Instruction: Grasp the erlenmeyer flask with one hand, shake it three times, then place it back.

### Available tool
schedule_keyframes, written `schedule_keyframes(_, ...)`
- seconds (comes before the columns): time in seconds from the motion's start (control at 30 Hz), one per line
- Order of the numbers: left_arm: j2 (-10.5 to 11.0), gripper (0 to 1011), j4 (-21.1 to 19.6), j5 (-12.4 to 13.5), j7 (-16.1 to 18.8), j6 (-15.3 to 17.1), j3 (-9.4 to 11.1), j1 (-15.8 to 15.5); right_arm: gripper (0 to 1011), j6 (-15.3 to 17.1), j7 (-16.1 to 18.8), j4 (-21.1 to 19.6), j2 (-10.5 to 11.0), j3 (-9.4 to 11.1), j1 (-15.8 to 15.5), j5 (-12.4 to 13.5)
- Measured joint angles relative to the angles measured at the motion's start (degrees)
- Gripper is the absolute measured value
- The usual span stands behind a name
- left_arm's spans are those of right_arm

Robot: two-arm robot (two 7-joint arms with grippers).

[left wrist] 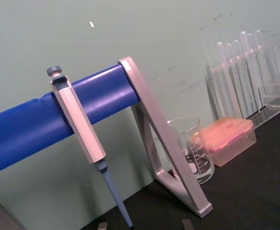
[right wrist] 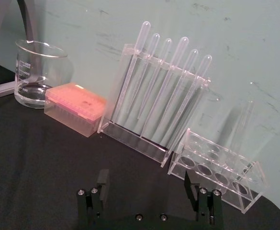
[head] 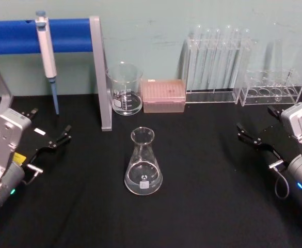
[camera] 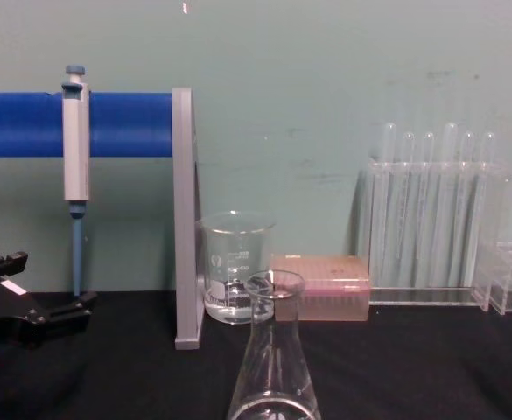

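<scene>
The erlenmeyer flask (head: 143, 164) stands upright on the black table, centred in front of me, clear glass with a small white label low on its side. The chest view shows its neck and flared rim (camera: 273, 350) close up. My left gripper (head: 50, 123) hovers to the flask's left, well apart from it, open and holding nothing; its fingers (camera: 79, 308) enter the chest view from the left. My right gripper (head: 257, 121) hovers to the flask's right, also open and holding nothing. In the right wrist view its jaws stand wide apart (right wrist: 146, 179).
Behind the flask stand a glass beaker (head: 125, 88) and a pink tip box (head: 163, 95). A rack of tall test tubes (head: 215, 62) and a low clear rack (head: 272, 89) are at the back right. A pipette (head: 47, 57) hangs on a blue bar (head: 11, 36) with a grey post (head: 101, 77).
</scene>
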Motion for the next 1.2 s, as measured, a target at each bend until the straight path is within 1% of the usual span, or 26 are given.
schedule_keyframes(1.0,0.0,1001,0.0,0.0,0.0,0.0,0.0,0.0,1003,-0.05,0.09,-0.02,0.02,0.1,-0.06,-0.06)
schedule_keyframes(1.13,0.0,1001,0.0,0.0,0.0,0.0,0.0,0.0,1003,-1.07,1.25,-0.6,0.44,0.94,-0.86,-0.18)
schedule_keyframes(1.2,0.0,1001,0.0,0.0,0.0,0.0,0.0,0.0,1003,-2.21,2.67,-1.72,0.92,2.19,-2.2,1.21)
